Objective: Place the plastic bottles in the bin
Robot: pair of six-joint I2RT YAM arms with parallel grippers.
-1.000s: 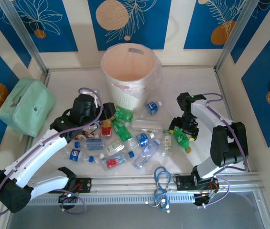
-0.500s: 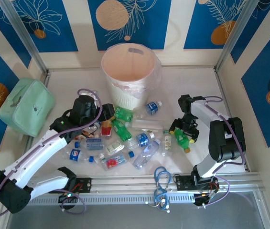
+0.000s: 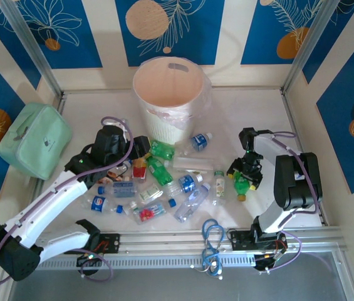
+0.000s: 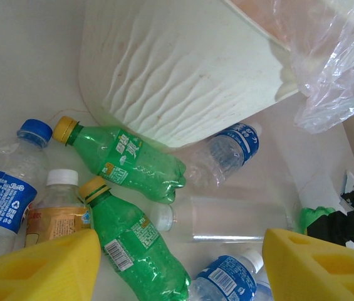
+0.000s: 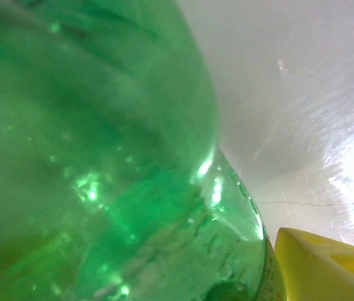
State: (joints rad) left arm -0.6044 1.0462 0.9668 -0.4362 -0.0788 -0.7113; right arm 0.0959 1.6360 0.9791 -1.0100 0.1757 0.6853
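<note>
Bench (image 3: 252, 113) of pale white carries everything between the two arms. The bin (image 3: 161, 125) stands upright at the far middle, its clear liner bag hanging over the rim. A mint-green bag (image 3: 34, 139) sits well apart at the left edge. The plastic bottles (image 3: 189, 184) lie scattered on the bench in front of the bin, none of them inside it as far as the top view shows. A blue cable coil (image 3: 212, 235) rests near the front rail.

In the left wrist view, two green bottles with yellow caps (image 4: 133, 164) lie side by side just beside the bin's ribbed wall (image 4: 183, 75), with a blue-labelled clear bottle (image 4: 230, 147) touching its base. The left fingers (image 4: 39, 273) hang released above this cluster, spread wide with nothing between them.

Off to the right, one green bottle (image 3: 242, 184) lies apart from the pile. The right fingers (image 5: 327, 263) sit right against it, the green body (image 5: 101, 157) crowding the wrist camera. Whether they have clenched on it I cannot tell.
</note>
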